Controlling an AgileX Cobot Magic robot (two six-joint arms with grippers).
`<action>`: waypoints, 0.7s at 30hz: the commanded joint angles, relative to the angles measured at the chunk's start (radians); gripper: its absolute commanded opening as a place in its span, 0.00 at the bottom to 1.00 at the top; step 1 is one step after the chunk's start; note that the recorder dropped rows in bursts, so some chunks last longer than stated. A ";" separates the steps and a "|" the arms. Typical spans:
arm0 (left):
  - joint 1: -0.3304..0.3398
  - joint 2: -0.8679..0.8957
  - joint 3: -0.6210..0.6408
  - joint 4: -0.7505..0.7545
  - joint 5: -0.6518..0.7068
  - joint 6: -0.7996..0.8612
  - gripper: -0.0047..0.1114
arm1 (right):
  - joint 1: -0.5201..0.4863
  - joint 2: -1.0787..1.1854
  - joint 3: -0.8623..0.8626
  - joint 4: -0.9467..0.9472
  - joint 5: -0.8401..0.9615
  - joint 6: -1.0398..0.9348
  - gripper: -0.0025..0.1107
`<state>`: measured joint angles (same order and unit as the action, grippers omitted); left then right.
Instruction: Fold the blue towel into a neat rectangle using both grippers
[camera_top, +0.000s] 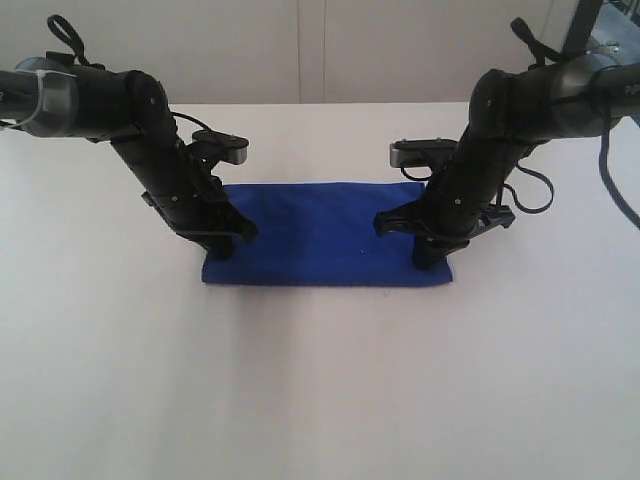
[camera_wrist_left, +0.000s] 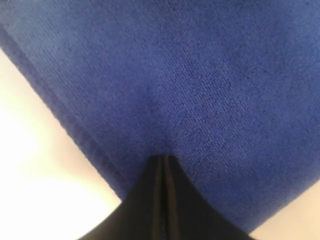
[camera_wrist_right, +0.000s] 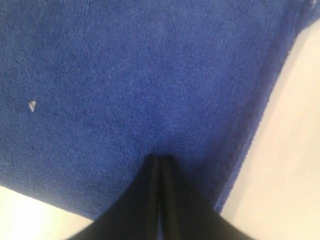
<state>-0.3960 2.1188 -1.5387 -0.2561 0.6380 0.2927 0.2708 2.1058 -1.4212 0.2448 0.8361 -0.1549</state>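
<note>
Towel (camera_top: 320, 225) lies flat on bench (camera_top: 320, 390) between left gripper (camera_top: 222, 245) and right gripper (camera_top: 430, 258); both closed, tips pressing its ends, likely flattening it.

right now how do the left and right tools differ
The left tool sits at the blue towel's left end, the right tool at its right end. A pale speck lies on the towel by the right tool, none by the left tool. Both are shut, tips down on the towel.

Bright even light, soft shadows; wrist views blurry, white areas blown out.
</note>
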 joint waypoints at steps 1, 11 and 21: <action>0.001 0.022 0.007 0.031 0.053 -0.006 0.04 | -0.004 0.006 0.000 -0.039 -0.016 0.002 0.02; 0.001 -0.072 -0.011 0.000 0.086 -0.008 0.04 | -0.004 -0.141 -0.023 -0.039 -0.032 0.030 0.02; 0.040 -0.217 -0.011 0.011 0.144 -0.170 0.04 | -0.034 -0.267 -0.017 -0.042 0.015 0.028 0.02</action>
<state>-0.3847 1.9427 -1.5472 -0.2488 0.7609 0.2085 0.2604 1.8718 -1.4428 0.2044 0.8387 -0.1309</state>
